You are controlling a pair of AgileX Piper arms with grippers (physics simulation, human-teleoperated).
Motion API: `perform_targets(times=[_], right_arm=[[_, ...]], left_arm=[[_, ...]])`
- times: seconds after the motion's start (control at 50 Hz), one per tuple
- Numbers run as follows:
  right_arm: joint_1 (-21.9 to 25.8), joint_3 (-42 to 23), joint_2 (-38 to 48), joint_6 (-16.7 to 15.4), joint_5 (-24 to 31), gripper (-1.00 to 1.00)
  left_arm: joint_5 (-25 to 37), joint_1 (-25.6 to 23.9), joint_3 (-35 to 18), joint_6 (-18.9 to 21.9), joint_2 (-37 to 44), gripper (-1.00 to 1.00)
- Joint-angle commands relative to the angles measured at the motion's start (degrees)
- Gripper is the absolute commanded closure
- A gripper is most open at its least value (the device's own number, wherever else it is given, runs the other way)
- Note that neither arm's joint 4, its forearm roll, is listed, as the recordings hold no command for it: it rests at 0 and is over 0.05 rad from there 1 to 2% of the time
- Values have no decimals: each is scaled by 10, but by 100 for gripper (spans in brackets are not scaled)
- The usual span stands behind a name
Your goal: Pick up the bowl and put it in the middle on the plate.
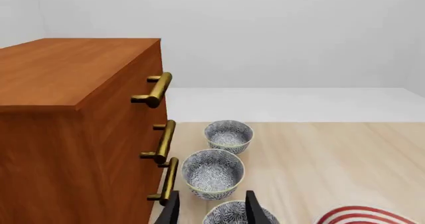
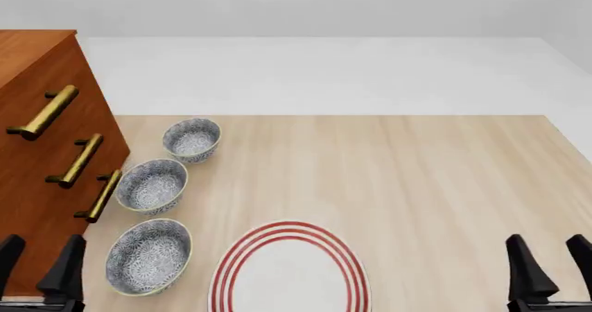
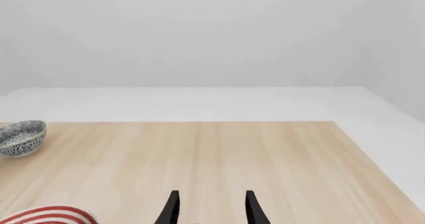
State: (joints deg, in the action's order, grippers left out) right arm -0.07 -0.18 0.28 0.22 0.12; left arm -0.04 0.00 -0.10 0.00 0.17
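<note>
Hovering at the near edge of the tabletop [image 2: 416, 180], the left hand [image 2: 37, 263] and right hand [image 2: 547, 262] both have their fingers spread apart and hold nothing. At about one o'clock from the left hand sits the nearest bowl [image 2: 148, 255], first of three patterned bowls lined up beside a wooden drawer cabinet [image 2: 37, 159]. The red-ringed plate [image 2: 288, 274] lies at three o'clock from that bowl, close beside it, bare.

Left gripper [image 2: 39, 263]: two matte black fingers, flat and blade-like, tapering to narrow tips.
Right gripper [image 2: 547, 262]: same black pair, wider at the base.
Surface finish: plain, no visible markings, screws or cables.
Arms: out of view.
</note>
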Motion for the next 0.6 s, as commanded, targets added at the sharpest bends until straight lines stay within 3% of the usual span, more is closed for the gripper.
perform_targets(times=[0.02, 0.08, 0.26, 0.32, 0.44, 0.46, 0.6], right_arm=[[1, 0, 11, -7, -4, -100], [6, 0, 7, -24, -2, -100], [8, -4, 21, -23, -10, -100], [14, -14, 42, -39, -21, -100], [39, -82, 93, -29, -8, -100], [48, -101, 106, -41, -4, -100], [77, -248, 207, -46, 43, -100]], left_arm=[[-1, 0, -1, 0, 3, -100], [-1, 0, -1, 0, 3, -100], [-1, 0, -1, 0, 3, -100], [-1, 0, -1, 0, 3, -100], [-1, 0, -1, 0, 3, -100], [-1, 0, -1, 0, 3, -100], [-1, 0, -1, 0, 3, -100]])
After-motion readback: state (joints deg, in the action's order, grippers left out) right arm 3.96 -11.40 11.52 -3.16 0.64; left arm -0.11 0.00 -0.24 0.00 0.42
